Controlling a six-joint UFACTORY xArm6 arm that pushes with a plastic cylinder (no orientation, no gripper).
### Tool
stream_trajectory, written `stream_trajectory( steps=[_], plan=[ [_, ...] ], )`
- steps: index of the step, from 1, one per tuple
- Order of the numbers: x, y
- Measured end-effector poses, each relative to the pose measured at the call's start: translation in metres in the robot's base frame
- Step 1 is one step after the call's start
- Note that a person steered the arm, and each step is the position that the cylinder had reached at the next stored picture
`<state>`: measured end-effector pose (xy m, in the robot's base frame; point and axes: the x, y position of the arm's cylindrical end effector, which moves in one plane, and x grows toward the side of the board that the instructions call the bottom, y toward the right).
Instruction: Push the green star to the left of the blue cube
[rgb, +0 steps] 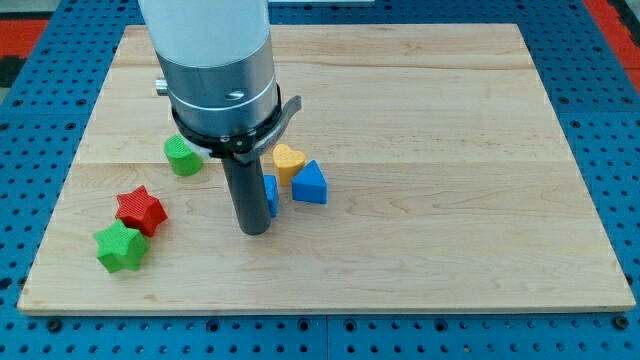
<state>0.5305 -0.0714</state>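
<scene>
The green star (121, 247) lies near the board's lower left, touching the red star (140, 210) just above and to its right. A blue cube (270, 195) is mostly hidden behind my rod; only its right edge shows. My tip (254, 230) rests on the board just left of and below that blue cube, well to the right of the green star. A second blue block (309, 183), wedge-like, sits to the right of the rod.
A yellow block (288, 160) sits above the blue blocks, touching the wedge-like one. A green cylinder-like block (183, 155) lies left of the rod. The wooden board (450, 200) ends near the green star at the view's left and bottom.
</scene>
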Motion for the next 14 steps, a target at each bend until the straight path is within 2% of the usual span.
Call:
stream_trajectory(
  steps=[1,2,3,4,5,6,8,12,14],
  plan=[
    [0.035,-0.003],
    [0.076,-0.047],
    [0.087,-0.105],
    [0.08,-0.143],
    [0.052,-0.147],
    [0.038,-0.148],
    [0.035,-0.148],
    [0.019,-0.1],
    [0.02,-0.053]
  ],
)
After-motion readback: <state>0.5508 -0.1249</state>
